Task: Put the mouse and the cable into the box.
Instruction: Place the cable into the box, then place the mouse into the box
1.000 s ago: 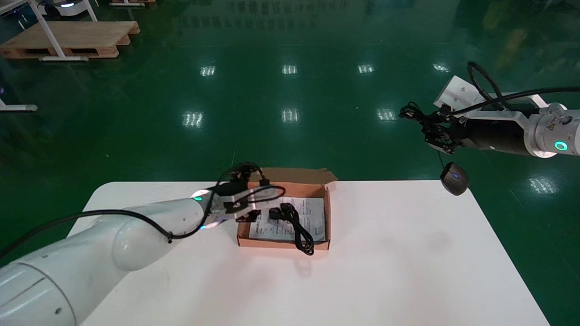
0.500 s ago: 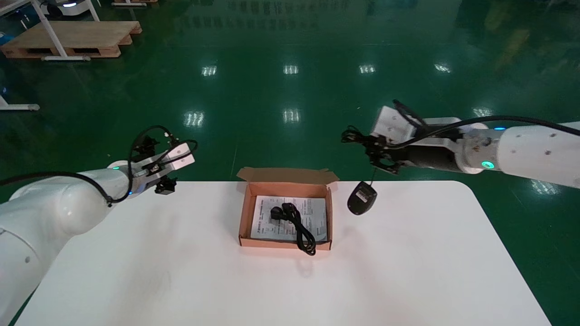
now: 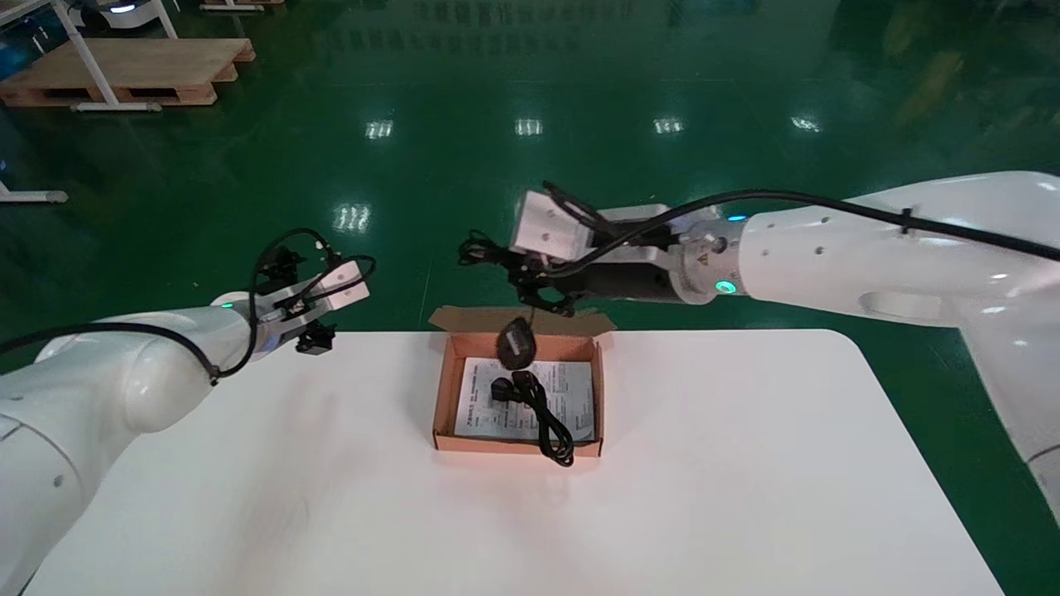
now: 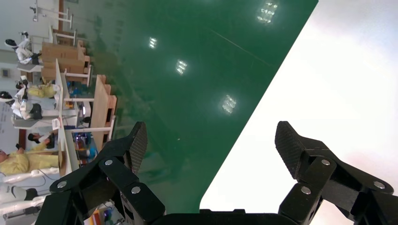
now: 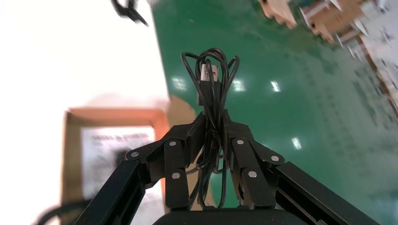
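Clamping the coiled cord (image 5: 211,89), right gripper (image 5: 214,121) dangles the mouse (image 3: 515,343) over box (image 3: 445,397) holding cable (image 3: 542,414); left gripper (image 4: 213,140) spread aside.

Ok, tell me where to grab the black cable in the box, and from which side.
I'd take the cable at its loop hanging over the box's near wall, coming from above on the table side: there it stands clear of the paper. The left gripper is open and free.

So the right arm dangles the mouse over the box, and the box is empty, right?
Not empty: the head view shows a black cable lying in the box on a printed sheet. The right gripper does dangle the mouse over it.
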Robot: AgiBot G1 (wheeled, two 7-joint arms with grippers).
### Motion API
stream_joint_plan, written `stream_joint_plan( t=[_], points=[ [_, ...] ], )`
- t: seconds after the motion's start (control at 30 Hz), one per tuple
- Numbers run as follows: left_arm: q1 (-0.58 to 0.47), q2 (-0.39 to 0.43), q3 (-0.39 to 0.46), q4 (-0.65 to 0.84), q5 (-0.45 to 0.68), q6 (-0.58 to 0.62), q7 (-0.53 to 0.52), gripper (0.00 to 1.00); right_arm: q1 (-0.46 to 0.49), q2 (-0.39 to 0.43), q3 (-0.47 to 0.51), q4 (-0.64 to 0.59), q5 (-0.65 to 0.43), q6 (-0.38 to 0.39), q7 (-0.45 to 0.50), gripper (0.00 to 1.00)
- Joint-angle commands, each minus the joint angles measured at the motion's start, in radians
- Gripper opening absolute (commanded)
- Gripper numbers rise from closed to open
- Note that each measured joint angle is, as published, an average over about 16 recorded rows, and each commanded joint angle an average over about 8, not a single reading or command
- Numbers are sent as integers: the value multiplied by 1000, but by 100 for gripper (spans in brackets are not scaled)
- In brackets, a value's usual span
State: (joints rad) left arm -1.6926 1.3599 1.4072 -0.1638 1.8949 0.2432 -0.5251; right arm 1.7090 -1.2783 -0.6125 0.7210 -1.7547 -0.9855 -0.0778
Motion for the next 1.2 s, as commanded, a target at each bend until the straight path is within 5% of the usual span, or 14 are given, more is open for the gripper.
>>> stream_joint_plan(
  t=[0.03,0.3,0.57,0.6,0.8,0.87,1.2],
  points=[
    [-1,0,8,-3,12,1,-19,100,-3,-27,-5,-5,8,-13,-13,0],
    [-3,-1,33,-15,55,6,-89,100,-61,-70,-72,-18,-1,9,-80,0],
    [-4,-2,55,-27,95,10,-152,100,-99,-73,-113,-122,-49,241,-70,1],
    [-4,-2,57,-28,99,11,-158,100,-101,-73,-117,-134,-53,261,-65,7],
    [-5,-2,67,-32,117,12,-184,100,-111,-77,-136,-180,-45,309,-51,82],
    [-5,-2,68,-32,120,12,-186,100,-114,-78,-138,-184,-42,312,-50,100],
    [-5,-3,66,-32,116,12,-181,100,-111,-76,-134,-176,-44,306,-51,100]
  ],
)
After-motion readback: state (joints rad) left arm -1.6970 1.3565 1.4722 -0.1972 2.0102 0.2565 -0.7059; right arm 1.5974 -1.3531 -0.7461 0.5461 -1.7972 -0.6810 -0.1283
